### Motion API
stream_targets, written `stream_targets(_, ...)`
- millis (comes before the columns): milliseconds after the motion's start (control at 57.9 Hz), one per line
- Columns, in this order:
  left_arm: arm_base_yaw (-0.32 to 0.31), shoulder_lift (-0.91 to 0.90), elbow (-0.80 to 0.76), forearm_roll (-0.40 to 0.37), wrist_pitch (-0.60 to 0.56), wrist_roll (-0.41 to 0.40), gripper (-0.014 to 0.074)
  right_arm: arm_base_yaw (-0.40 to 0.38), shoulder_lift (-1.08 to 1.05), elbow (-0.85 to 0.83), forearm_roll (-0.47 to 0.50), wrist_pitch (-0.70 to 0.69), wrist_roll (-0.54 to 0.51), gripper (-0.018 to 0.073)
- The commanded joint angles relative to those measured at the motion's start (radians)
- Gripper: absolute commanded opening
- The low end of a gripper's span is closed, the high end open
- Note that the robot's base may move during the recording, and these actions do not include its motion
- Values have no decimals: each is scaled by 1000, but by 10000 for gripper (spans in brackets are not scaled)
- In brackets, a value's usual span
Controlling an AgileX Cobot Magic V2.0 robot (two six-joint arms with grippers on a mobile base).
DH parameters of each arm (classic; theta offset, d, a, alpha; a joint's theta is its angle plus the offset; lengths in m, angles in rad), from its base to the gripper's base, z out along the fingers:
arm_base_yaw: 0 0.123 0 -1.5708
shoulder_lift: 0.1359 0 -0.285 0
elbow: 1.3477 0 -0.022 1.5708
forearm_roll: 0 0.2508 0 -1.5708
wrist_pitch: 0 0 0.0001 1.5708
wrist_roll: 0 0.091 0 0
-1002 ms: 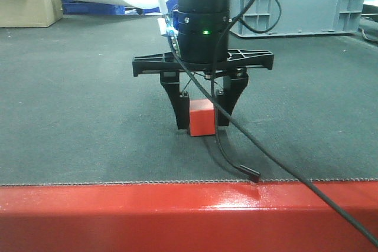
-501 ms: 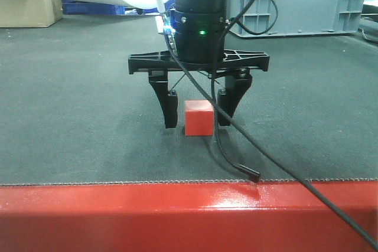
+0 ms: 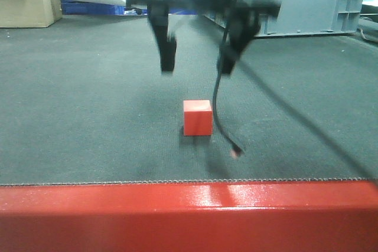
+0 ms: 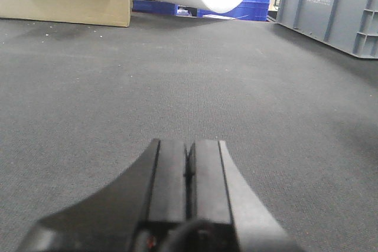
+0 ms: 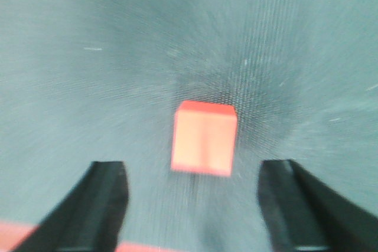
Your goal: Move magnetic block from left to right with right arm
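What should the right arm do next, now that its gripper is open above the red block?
Probably just retract clear and stop. The magnetic block sits alone on the dark mat, and the right gripper hangs open above it, fingers apart and touching nothing. The right wrist view shows the block free between the spread fingers. The left gripper is shut and away, so it needs no move.

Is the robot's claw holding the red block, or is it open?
Open. The right gripper hangs above the magnetic block, fingers spread, touching nothing. The block sits flat on the mat.
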Motion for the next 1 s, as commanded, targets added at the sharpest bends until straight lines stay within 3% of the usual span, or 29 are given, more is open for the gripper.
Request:
stream_targets(0,-6,-7,9,-3,-83,-7,-126,1,-120,5,-17,-42,-65,446)
stream_targets(155,-6,-7,9,-3,-83,-7,-126,-17,-229,143,-17,-147,-155,237)
stream_targets(311,-6,-7,9,-3,-83,-7,-126,-63,-355,350,-17,-373,-236,60)
stream_targets(415,-6,-7,9,-3,-83,-7,-126,-120,-435,497,21,-526,-323,64)
stream_targets(639,-6,-7,9,-3,-83,-7,-126,-294,-610,798,191,-765,-670,64)
stream_targets(985,-6,-7,9,-3,-83,-7,-126,-554,-844,1110,193,-966,-693,64)
